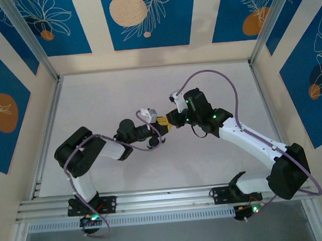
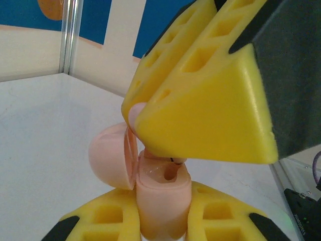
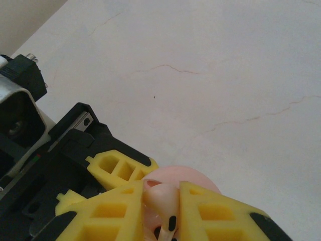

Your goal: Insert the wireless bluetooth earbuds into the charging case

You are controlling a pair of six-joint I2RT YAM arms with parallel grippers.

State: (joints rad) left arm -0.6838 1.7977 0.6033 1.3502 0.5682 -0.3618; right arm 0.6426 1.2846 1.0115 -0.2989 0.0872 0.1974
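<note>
Mid-worktop (image 1: pixel 121 90), the left arm (image 1: pixel 105 148) and right arm (image 1: pixel 249 139) are reaching in from the near edge and meeting tip to tip, well away from every corner.

The left hand (image 2: pixel 163 221) is clamping its yellow fingers around the body of the pale pink case (image 2: pixel 161 198), holding it upright and, as far as can be judged, lifted clear of the worktop. The lid (image 2: pixel 111 156) is standing swung open to one side, leaving the top of the case exposed.

The right hand (image 3: pixel 163 208) is pinching a pale pink bud (image 3: pixel 161 195) between its fingertips, jaws closed down on it, and is hanging it just above the open case, touching or nearly touching the rim; which of the two cannot be told.

One socket (image 2: pixel 169 173) is showing as a dark hollow and looks empty. Whether its neighbour is filled cannot be told, since the fingers are covering it.

By the look of things, the job is sitting at the insertion itself: case opened and steadied, bud picked up and brought over, but not yet seated. Lining the bud up, pressing it home and letting go are all remaining, and any other buds are waiting after that.
</note>
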